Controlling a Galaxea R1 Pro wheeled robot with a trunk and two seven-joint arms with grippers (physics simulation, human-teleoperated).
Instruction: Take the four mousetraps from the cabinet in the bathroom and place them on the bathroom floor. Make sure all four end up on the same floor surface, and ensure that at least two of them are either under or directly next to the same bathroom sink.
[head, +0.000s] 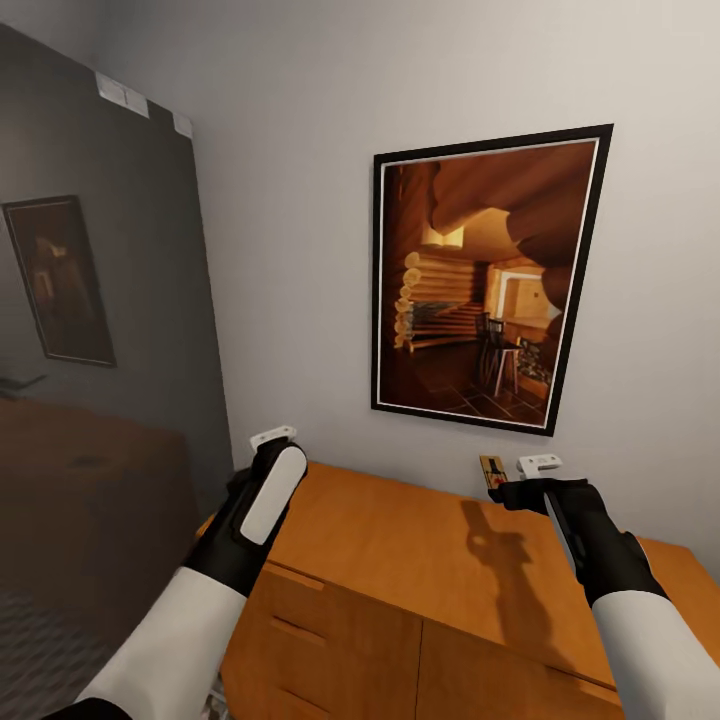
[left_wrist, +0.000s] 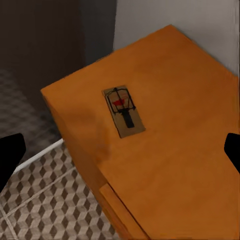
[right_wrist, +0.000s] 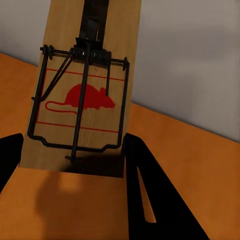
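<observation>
Right in front of my right wrist camera, a mousetrap (right_wrist: 82, 95) is standing lifted off the cabinet (head: 400, 545) top, and my right gripper (head: 512, 488) is pinching its lower end between the fingers. From the head view I am seeing that trap held up near the wall, just under the framed picture (head: 487, 278). My left gripper (head: 272, 436) is hovering above the cabinet's left end with its jaws spread wide and nothing between them. Its wrist camera is showing me a second mousetrap (left_wrist: 123, 110) lying flat on the cabinet top, close to the edge, with the bathroom floor (left_wrist: 55, 200) below. I am judging the risks now: the grip is catching only the board's end, so a quick swing could twist it loose. Reaching clumsily with the left could nudge the lying trap over the edge.
</observation>
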